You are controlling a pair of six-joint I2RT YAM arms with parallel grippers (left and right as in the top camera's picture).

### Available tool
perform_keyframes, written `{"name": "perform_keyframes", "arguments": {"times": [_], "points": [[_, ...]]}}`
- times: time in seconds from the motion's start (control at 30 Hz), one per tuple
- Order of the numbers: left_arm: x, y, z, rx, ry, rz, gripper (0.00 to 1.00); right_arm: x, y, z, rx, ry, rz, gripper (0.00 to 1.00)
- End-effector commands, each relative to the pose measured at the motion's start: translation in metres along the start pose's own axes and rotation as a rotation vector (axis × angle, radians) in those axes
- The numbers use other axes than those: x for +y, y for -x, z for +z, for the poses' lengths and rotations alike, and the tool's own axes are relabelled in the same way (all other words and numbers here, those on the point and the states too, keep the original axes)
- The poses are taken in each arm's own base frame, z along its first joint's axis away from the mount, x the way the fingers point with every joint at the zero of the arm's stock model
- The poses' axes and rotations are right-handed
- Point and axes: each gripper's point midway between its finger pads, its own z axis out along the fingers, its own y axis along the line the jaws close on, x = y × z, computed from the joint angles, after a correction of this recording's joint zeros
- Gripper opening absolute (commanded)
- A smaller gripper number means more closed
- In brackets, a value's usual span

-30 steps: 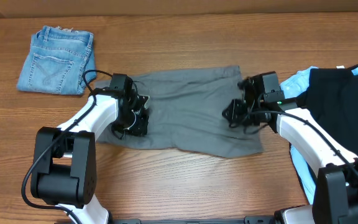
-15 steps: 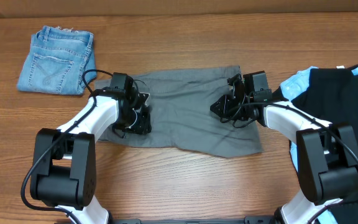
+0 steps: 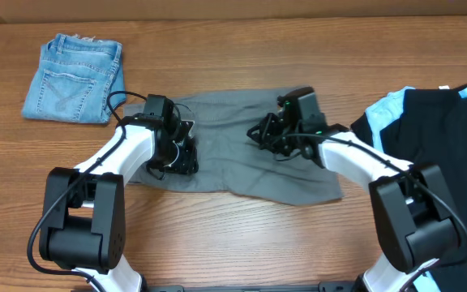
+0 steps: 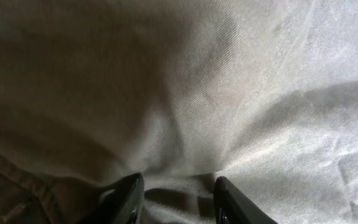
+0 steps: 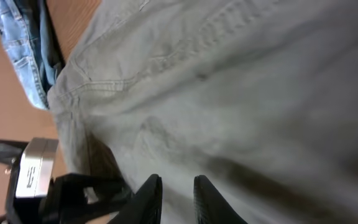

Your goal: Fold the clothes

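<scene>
The grey shorts (image 3: 242, 154) lie spread flat at the table's middle. My left gripper (image 3: 178, 154) presses down on their left part near the waistband. In the left wrist view its fingers (image 4: 179, 193) stand apart, with creased grey cloth (image 4: 241, 93) between and around them. My right gripper (image 3: 264, 134) hovers over the upper middle of the shorts and points left. In the right wrist view its fingers (image 5: 174, 196) are almost together above the seamed grey cloth (image 5: 241, 81), and I see nothing held.
Folded blue denim shorts (image 3: 75, 66) lie at the back left and also show in the right wrist view (image 5: 23, 43). A black garment with light-blue fabric (image 3: 448, 154) lies at the right edge. The wooden table (image 3: 242, 243) shows in front.
My right gripper has moved left from the shorts' right edge to over their upper middle. The left gripper and the shorts' outline have not visibly moved.
</scene>
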Motion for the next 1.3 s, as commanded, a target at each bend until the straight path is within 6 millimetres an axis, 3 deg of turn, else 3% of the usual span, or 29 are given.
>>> {"name": "perform_keyframes", "arguments": {"times": [0.0, 0.1, 0.2, 0.33, 0.4, 0.53, 0.6, 0.7, 0.8, 0.93, 1.03, 1.27], "points": [[0.01, -0.004, 0.006, 0.006, 0.049, -0.01, 0.41, 0.0, 0.034, 0.001, -0.146, -0.083, 0.046, 0.18], [0.01, -0.004, 0.006, 0.006, 0.049, -0.009, 0.42, 0.022, 0.049, -0.002, -0.17, -0.052, -0.052, 0.19], [0.01, -0.004, 0.006, 0.006, 0.049, -0.01, 0.43, 0.062, 0.072, -0.021, -0.192, -0.055, -0.25, 0.2], [0.01, -0.003, 0.006, 0.004, 0.05, -0.009, 0.44, 0.069, 0.088, -0.037, -0.193, -0.185, -0.354, 0.24], [0.011, -0.002, 0.006, 0.001, 0.05, -0.008, 0.46, 0.05, 0.081, -0.036, -0.117, -0.264, -0.313, 0.25], [0.011, -0.002, 0.006, 0.001, 0.05, -0.008, 0.47, 0.009, 0.046, -0.025, 0.072, -0.346, -0.207, 0.32], [0.011, -0.001, 0.006, -0.005, 0.05, -0.007, 0.49, -0.01, 0.037, -0.007, 0.13, -0.376, -0.179, 0.27], [0.011, 0.0, 0.006, -0.011, 0.049, -0.005, 0.5, -0.023, 0.037, 0.009, 0.144, -0.385, -0.139, 0.2], [0.011, 0.0, 0.006, -0.008, 0.05, -0.006, 0.5, -0.024, 0.033, 0.026, 0.175, -0.334, -0.119, 0.19], [0.01, -0.003, 0.006, 0.002, 0.045, -0.011, 0.53, -0.031, 0.049, 0.047, 0.119, -0.32, -0.126, 0.17], [0.007, -0.003, 0.001, 0.021, 0.042, -0.019, 0.61, -0.058, 0.08, 0.056, -0.036, -0.411, -0.014, 0.14], [0.013, 0.008, -0.022, 0.027, 0.115, -0.019, 0.68, -0.078, 0.118, 0.049, -0.13, -0.385, 0.082, 0.13]]}}
